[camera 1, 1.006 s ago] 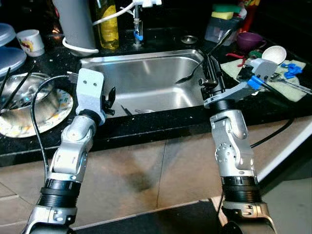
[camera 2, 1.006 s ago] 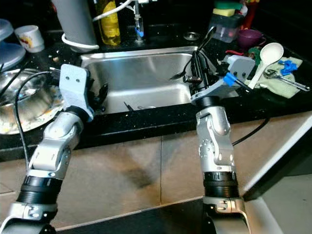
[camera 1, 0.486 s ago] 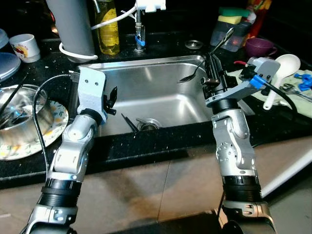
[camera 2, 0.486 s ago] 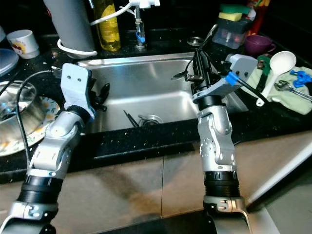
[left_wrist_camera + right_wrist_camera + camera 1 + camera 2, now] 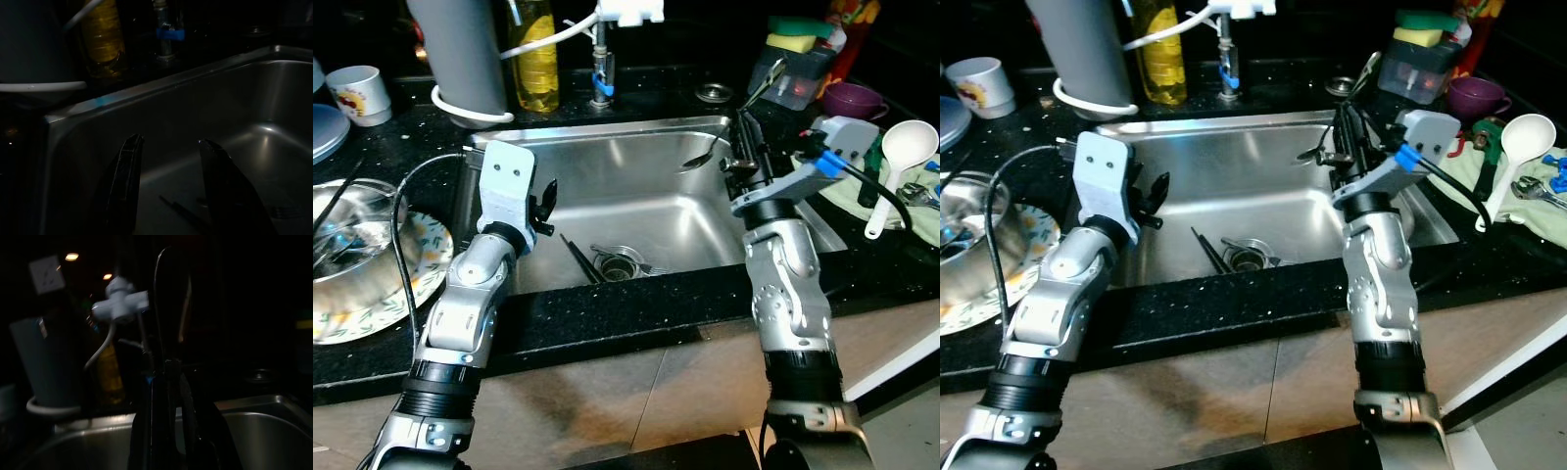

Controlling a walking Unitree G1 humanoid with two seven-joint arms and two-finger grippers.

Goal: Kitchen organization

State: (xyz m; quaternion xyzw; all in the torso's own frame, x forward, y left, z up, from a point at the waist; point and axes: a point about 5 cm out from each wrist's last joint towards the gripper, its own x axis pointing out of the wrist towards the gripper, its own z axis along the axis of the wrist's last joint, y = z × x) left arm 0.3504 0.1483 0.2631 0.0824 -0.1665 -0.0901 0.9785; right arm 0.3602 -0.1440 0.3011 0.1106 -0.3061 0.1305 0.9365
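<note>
We had our right tool [image 5: 745,147] raised over the right side of the stainless sink [image 5: 607,176], its fingers pinched shut on the handle of a metal spoon [image 5: 705,157]. The spoon ran slantwise through the grip, its bowl pointing out over the basin and the thin handle end sticking up toward the clear tub [image 5: 793,83] with the sponges [image 5: 798,27] on it. We judged it was held high and clear of the rim so that it could be carried across to a drying or storage spot without knocking the steel wall.

Our left tool [image 5: 543,201] hung over the left side of the basin with its two fingers parted and nothing between them; in the left wrist view they framed the sink wall and some dark chopsticks [image 5: 183,213] on the bottom. In the head views those chopsticks [image 5: 579,257] lay beside the drain strainer [image 5: 615,262], apparently the next things to fetch, which would explain why the empty tool waited there.

On the dark surface [image 5: 607,313] a steel bowl [image 5: 352,245] sat on a patterned plate [image 5: 421,264] to the left, a white ladle [image 5: 901,157] lay on a cloth to the right, and a yellow bottle [image 5: 536,54] stood to the left of the tap [image 5: 600,59].
</note>
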